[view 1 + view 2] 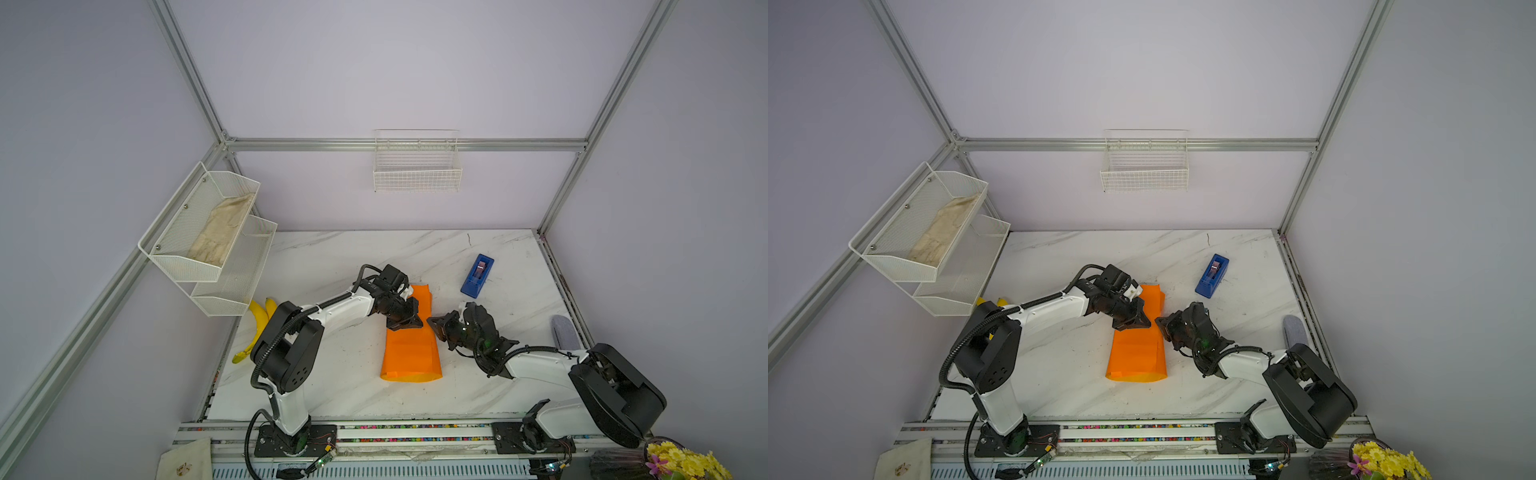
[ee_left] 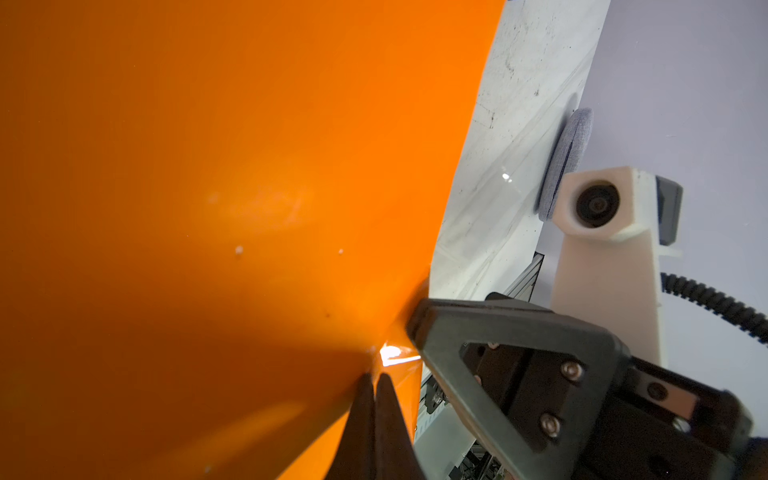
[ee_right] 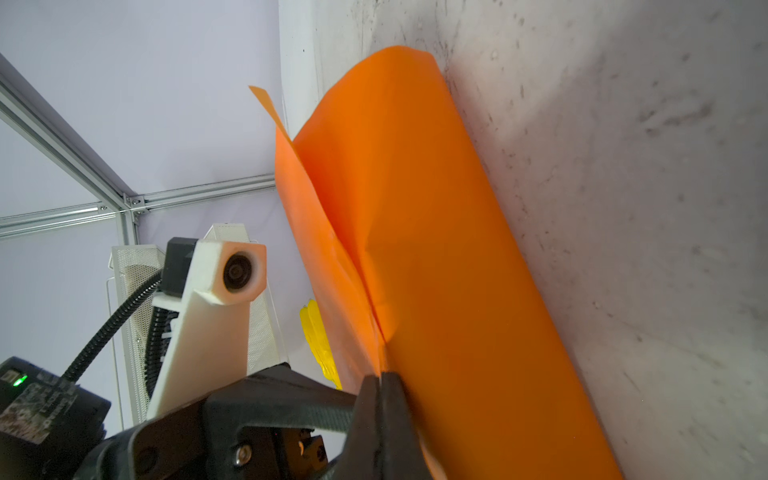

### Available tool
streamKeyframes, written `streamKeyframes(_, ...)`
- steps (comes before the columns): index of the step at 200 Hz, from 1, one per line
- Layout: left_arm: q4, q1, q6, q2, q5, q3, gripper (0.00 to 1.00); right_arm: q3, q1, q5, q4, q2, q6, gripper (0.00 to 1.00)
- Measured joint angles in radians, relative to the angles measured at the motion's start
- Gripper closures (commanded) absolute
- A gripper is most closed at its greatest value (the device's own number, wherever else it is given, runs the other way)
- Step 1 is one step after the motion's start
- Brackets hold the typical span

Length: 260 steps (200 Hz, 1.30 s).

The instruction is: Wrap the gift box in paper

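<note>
1. Closest in the left wrist view, the left gripper (image 2: pixel 375 386) has its black jaws pressed together on an edge of the thin, lightly creased orange paper sheet (image 2: pixel 208 208).
2. The right gripper (image 3: pixel 382 380) is likewise clamped on the orange paper sheet, at the seam where 2 flaps meet.
3. In both top views the sheet lies mid-table, folded over into a loose tube with its near end open. The gift box is hidden, presumably inside.
4. Progress, as judged: the first wrap is formed. The seam looks unsecured, the near end is unfolded and no tape is visible.
5. The bright blue plastic tape dispenser (image 1: pixel 478 276) stands apart, beyond the right gripper. With both grippers occupied, neither is free to fetch it.
6. The yellow bananas (image 1: pixel 257 328) and the grey felt pad (image 1: pixel 563 332) sit at the table edges, clear of the work.
</note>
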Motion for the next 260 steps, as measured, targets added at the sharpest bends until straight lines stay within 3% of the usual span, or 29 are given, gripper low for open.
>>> streamKeyframes(40, -0.013, -0.002, 0.031, 0.000, -0.010, 0.000, 1.00, 0.001, 0.001, -0.001, -0.013, -0.007, -0.005, 1.00)
streamKeyframes(55, -0.019, -0.004, 0.045, 0.000, -0.020, 0.000, 1.00, 0.005, 0.001, 0.000, -0.037, -0.019, -0.006, 0.82)
streamKeyframes(68, -0.026, -0.005, 0.057, 0.000, -0.024, -0.002, 1.00, 0.009, 0.000, 0.008, -0.077, -0.053, -0.013, 0.72)
streamKeyframes(103, -0.023, -0.005, 0.064, -0.002, -0.024, -0.007, 1.00, 0.020, -0.016, 0.055, -0.241, -0.158, -0.040, 0.63)
streamKeyframes(126, -0.022, -0.005, 0.064, -0.003, -0.025, -0.008, 1.00, 0.063, -0.028, 0.099, -0.374, -0.216, -0.080, 0.65)
streamKeyframes(170, -0.022, -0.005, 0.064, -0.003, -0.026, -0.008, 1.00, 0.140, -0.031, 0.089, -0.417, -0.231, -0.182, 0.89)
streamKeyframes(260, -0.023, -0.005, 0.064, -0.003, -0.026, -0.008, 1.00, 0.146, -0.029, -0.158, -0.221, -0.020, -0.257, 0.92)
